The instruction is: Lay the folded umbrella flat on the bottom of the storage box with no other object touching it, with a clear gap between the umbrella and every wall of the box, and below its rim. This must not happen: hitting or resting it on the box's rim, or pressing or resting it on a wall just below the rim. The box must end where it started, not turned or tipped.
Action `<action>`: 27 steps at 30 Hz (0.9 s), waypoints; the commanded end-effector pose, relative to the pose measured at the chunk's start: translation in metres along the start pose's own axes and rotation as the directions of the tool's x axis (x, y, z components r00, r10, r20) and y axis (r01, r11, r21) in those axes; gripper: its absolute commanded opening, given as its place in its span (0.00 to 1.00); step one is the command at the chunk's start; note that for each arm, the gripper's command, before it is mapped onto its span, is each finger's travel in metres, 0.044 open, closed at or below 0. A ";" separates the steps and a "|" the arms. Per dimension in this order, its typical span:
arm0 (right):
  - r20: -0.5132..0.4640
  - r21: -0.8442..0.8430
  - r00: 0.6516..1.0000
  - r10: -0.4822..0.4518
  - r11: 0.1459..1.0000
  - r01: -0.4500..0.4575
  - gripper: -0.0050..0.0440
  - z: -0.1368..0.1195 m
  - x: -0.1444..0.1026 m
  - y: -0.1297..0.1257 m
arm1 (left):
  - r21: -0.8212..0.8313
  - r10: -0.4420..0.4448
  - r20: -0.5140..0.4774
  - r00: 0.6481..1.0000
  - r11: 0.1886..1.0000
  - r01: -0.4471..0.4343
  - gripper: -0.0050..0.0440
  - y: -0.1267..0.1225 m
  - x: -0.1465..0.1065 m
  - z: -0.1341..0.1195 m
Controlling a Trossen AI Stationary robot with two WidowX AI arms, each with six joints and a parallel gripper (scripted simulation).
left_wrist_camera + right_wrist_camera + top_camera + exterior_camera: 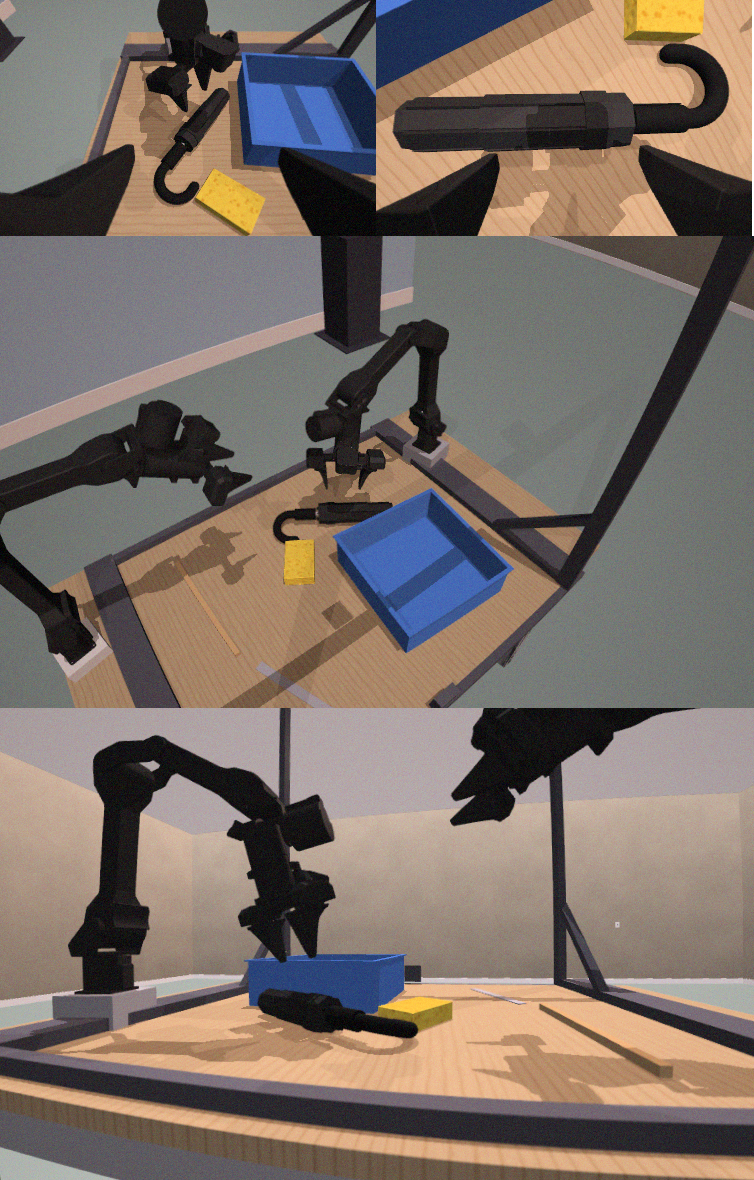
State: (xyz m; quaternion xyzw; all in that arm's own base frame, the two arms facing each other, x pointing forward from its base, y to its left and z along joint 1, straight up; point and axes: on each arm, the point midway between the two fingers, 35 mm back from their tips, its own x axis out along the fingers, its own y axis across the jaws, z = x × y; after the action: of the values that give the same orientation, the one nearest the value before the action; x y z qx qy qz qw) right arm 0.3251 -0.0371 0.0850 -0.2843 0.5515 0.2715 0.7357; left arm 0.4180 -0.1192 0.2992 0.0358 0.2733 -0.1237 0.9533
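The black folded umbrella (333, 513) with a curved handle lies flat on the wooden table beside the blue storage box (421, 564). It also shows in the exterior view (328, 1013), the left wrist view (197, 135) and the right wrist view (541, 120). My right gripper (345, 478) is open and empty, pointing down a little above the umbrella's canopy; it also shows in the exterior view (294, 938). My left gripper (230, 480) is open and empty, held high over the table's far edge, well away from the umbrella.
A yellow sponge (299, 561) lies just past the umbrella's handle; it also shows in the left wrist view (230, 200). A thin wooden stick (208, 608) lies near the left arm's side. A dark frame rail (484, 503) runs behind the box.
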 end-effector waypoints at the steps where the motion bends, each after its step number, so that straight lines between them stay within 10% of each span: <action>1: 0.003 -0.192 1.000 0.019 0.981 -0.018 0.90 0.006 -0.003 -0.007 | -0.001 -0.001 0.026 1.000 1.000 0.001 0.92 0.000 -0.008 0.008; 15: -0.086 -0.712 0.992 0.087 0.691 -0.122 0.90 0.012 0.008 -0.010 | -0.001 -0.001 0.026 1.000 1.000 0.001 0.92 0.000 -0.008 0.008; 27: -0.192 -0.965 0.976 0.099 0.164 -0.206 0.90 0.018 0.019 -0.011 | -0.001 -0.001 0.026 1.000 1.000 0.001 0.92 0.000 -0.008 0.008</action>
State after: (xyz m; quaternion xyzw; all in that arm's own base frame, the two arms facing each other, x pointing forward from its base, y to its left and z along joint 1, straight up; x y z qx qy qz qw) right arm 0.3422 -0.0312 0.0661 -0.6102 0.3452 0.6012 0.3834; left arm 0.4180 -0.1192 0.2992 0.0358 0.2733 -0.1237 0.9533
